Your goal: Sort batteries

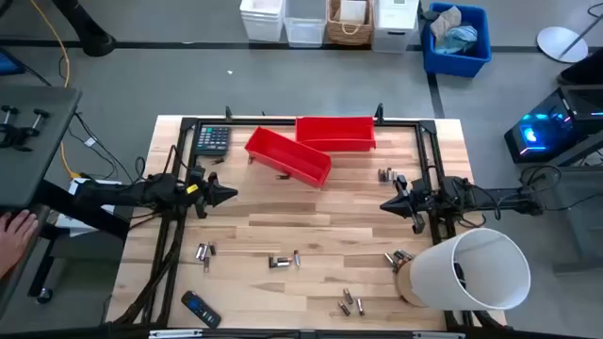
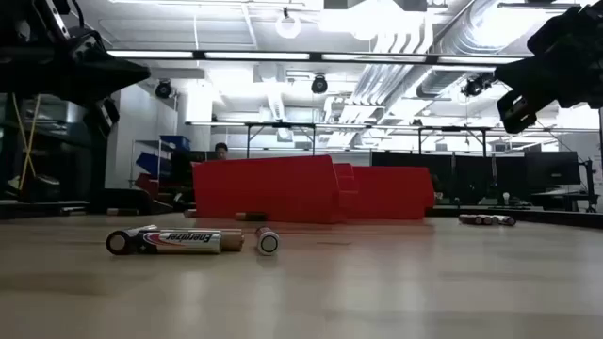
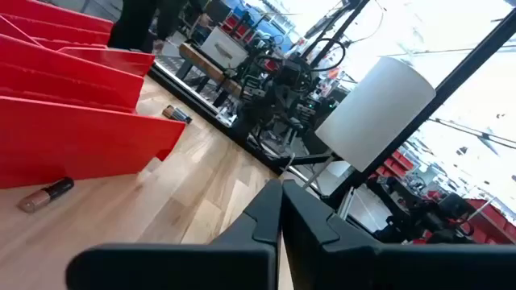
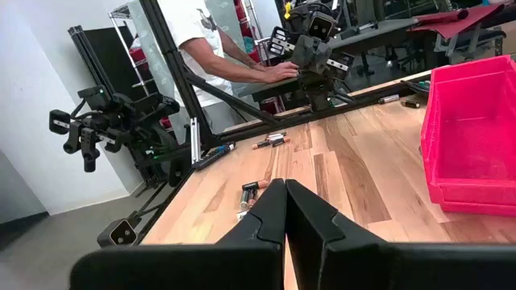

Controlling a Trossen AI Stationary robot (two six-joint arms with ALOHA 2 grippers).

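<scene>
right in front of the low camera lie a few small silver-grey batteries with dark bands (image 2: 174, 241), flat on the pale wooden table (image 2: 377, 282). one has a name printed on its side.

more batteries are spread over the table in little groups: some near the front edge (image 1: 350, 303), some on the left (image 1: 203, 251), some in the middle (image 1: 283, 260), and some by the right side (image 1: 386, 174). one brown-tipped battery (image 3: 47, 194) lies just beside the red plastic bins. they are too small from above to count well.

two red plastic bins (image 1: 311, 146) sit at the back of the table, one tilted and touching the other. the batteries in view lie on the wood. i cannot see inside the bins.

the left gripper (image 1: 226, 195) hangs over the left side of the table with its two dark fingers pressed together, holding nothing. the right gripper (image 1: 388, 204) hangs over the right side, fingers also pressed together and empty.

a big white tube (image 1: 471, 271) hides the front right corner. a dark calculator with keys (image 1: 213, 138) lies at the back left, and a flat black remote (image 1: 200, 309) lies at the front left.

a hand (image 1: 11, 235) is cut off at the left edge. the room behind has desks, a grey floor and a blue box (image 1: 457, 42).
</scene>
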